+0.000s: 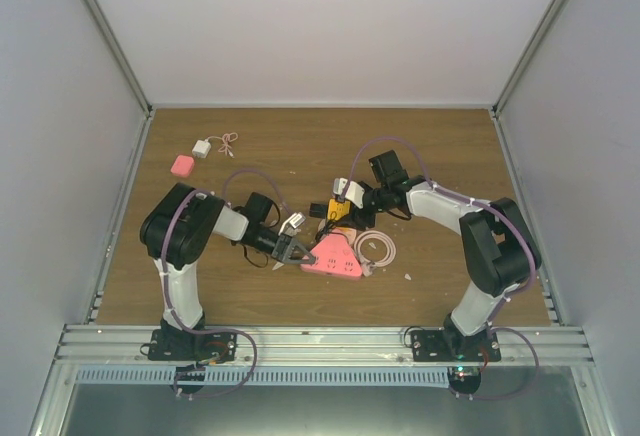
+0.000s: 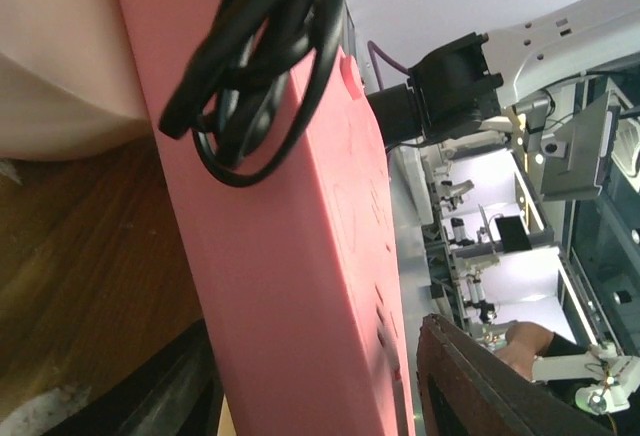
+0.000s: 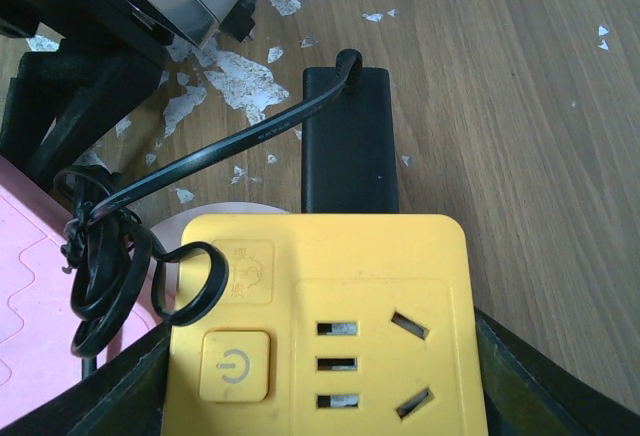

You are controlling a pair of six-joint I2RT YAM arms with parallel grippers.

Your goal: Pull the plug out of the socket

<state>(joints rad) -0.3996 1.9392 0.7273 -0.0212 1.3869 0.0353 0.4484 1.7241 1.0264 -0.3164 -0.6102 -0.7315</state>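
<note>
Yellow socket block point(image 3: 320, 316): held in the right gripper point(image 3: 320, 396), one dark finger point(image 3: 540, 381) pressed to each side. Its power button and two outlet faces point up. In the overhead view the right gripper point(image 1: 343, 199) and the block point(image 1: 338, 210) sit near mid-table.

Black plug point(image 3: 348, 136): flat on the wood, butted against the block's far edge with no gap visible, so not yet pulled off.

Black cable point(image 3: 215, 156): leaves the far end of the plug and runs to the left of the block, ending in a tied bundle point(image 3: 100, 266).

Pink power strip point(image 1: 335, 256): just near-side of the block, under the cable bundle. The left gripper point(image 1: 297, 246) is closing on its left end. In the left wrist view the strip point(image 2: 290, 256) fills the space between the two fingers.

Coiled pink cord point(image 1: 381, 248): on the table point(image 1: 300, 146), near and to the right of the block.

White charger point(image 1: 203, 148) with a thin lead: well apart from the block, far left.

Small pink block point(image 1: 182, 165): just beside the charger, also far left of the yellow socket block.
</note>
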